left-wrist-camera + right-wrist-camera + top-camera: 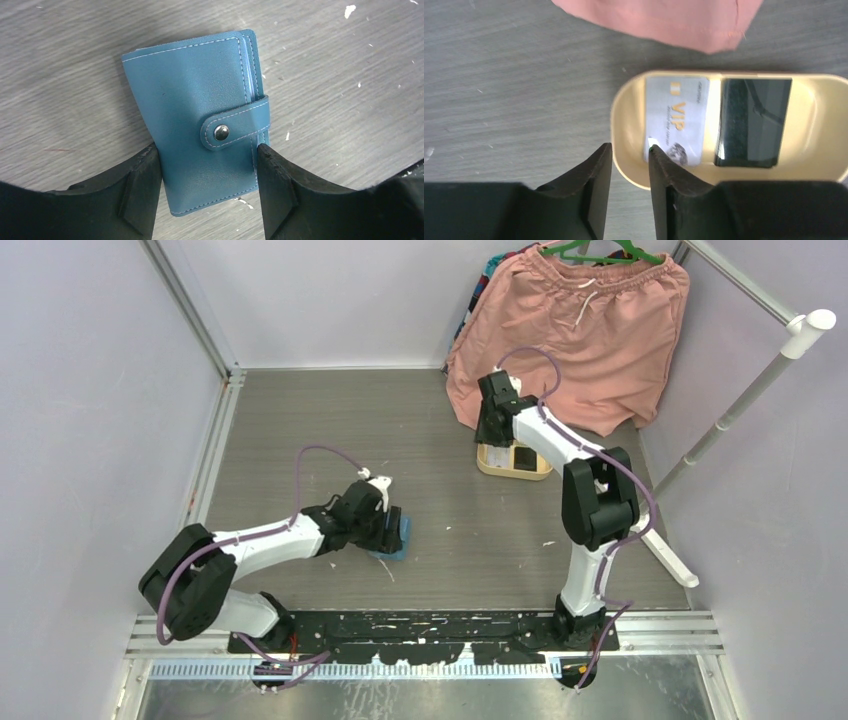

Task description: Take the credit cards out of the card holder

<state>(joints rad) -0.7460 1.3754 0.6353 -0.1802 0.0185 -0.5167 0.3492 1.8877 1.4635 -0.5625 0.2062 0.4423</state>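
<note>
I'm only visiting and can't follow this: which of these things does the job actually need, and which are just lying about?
Part of the job: blue card holder, snapped shut; silver VIP card and black card, both lying in the tan tray.
Just lying about: pink shorts; white rack.

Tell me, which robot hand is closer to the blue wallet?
Left. The left gripper has a finger on each side of the wallet. The right gripper is far across the table, over the tray.
</note>
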